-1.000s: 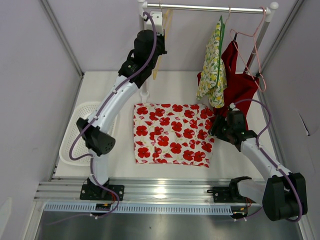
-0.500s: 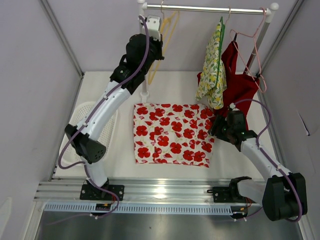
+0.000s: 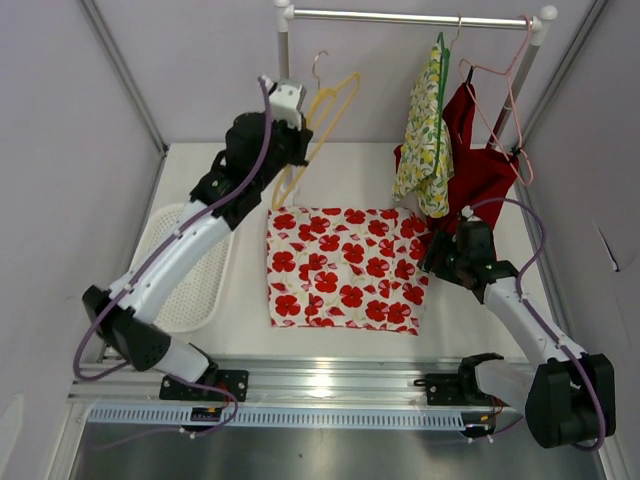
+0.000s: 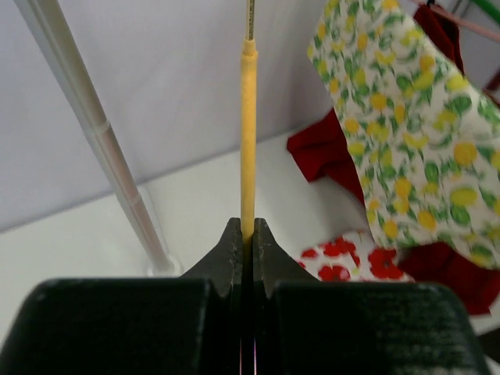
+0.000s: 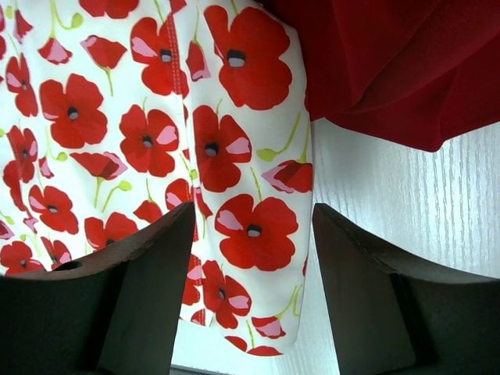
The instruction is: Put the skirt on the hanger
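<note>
Left pincer [image 4: 243,232] pinching yellow hanger [image 4: 248,133]; right pincer [image 5: 251,219] spread above skirt [image 3: 345,268] edge; step: hanger fetch; next, likely: lower it to skirt below left pincer.

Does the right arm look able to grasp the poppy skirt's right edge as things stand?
Probably yes. The right gripper is open just over the skirt at its right edge, with nothing between them. The hanging red garment sits beside the path, not across it.
</note>
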You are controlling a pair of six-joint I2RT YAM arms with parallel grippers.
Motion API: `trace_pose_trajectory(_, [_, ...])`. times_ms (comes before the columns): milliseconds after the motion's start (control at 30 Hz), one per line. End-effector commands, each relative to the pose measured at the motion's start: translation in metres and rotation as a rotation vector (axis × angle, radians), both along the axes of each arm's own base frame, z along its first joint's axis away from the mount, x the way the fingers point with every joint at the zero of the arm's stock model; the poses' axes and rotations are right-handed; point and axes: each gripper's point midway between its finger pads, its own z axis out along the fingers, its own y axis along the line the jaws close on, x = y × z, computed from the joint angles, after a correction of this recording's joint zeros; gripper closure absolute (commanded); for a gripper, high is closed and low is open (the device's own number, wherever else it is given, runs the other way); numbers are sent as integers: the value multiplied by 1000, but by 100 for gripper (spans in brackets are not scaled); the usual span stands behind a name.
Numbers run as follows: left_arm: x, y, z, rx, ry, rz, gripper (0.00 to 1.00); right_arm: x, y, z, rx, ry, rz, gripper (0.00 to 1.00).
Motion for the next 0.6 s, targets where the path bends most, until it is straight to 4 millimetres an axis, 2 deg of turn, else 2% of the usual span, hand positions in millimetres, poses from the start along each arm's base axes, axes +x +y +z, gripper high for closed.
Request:
trace_pose_trajectory(0, [-43, 9, 16, -107, -39, -86, 100, 11, 0, 36, 2, -82, 7, 32])
trace_pose_trajectory(33, [-49, 11, -1, -109, -12, -96, 100, 8, -1, 40, -1, -81, 9, 32])
trace_pose_trajectory(67, [-64, 17, -9, -122, 1, -107, 100, 7, -1, 42, -5, -84, 12, 32])
trace_pose_trajectory(133, [-86, 11, -12, -182, 16, -187, 100, 5, -2, 48, -18, -87, 19, 32])
trace_pose_trajectory(167, [-95, 9, -54, -164, 95, -215, 100, 3, -3, 52, -23, -93, 20, 32])
trace_pose_trajectory(200, [-113, 8, -46, -220, 98, -263, 100, 2, -4, 54, -27, -95, 24, 32])
trace_pose_trajectory(233, [-123, 6, -66, -224, 134, -293, 100, 2, -4, 59, -27, -103, 25, 32])
trace_pose_trajectory(300, [-148, 6, -80, -253, 162, -348, 100, -5, -5, 66, -30, -108, 23, 32])
trace_pose_trajectory(333, [-162, 0, -97, -249, 204, -397, 100, -7, -6, 70, -30, -117, 18, 32])
trace_pose_trajectory(367, [-171, -3, -100, -259, 213, -430, 100, -11, -6, 72, -30, -117, 19, 32])
trace_pose_trajectory(400, [-184, -4, -119, -270, 259, -454, 100, -13, -5, 77, -24, -131, 20, 32])
trace_pose_trajectory(467, [-209, -17, -122, -295, 278, -556, 100, -17, -2, 81, -12, -128, 24, 32])
trace_pose_trajectory(500, [-220, -20, -136, -303, 327, -577, 100, -20, 1, 82, -7, -130, 32, 32])
trace_pose_trajectory(567, [-242, -31, -138, -328, 325, -661, 100, -24, 6, 84, -4, -126, 36, 33])
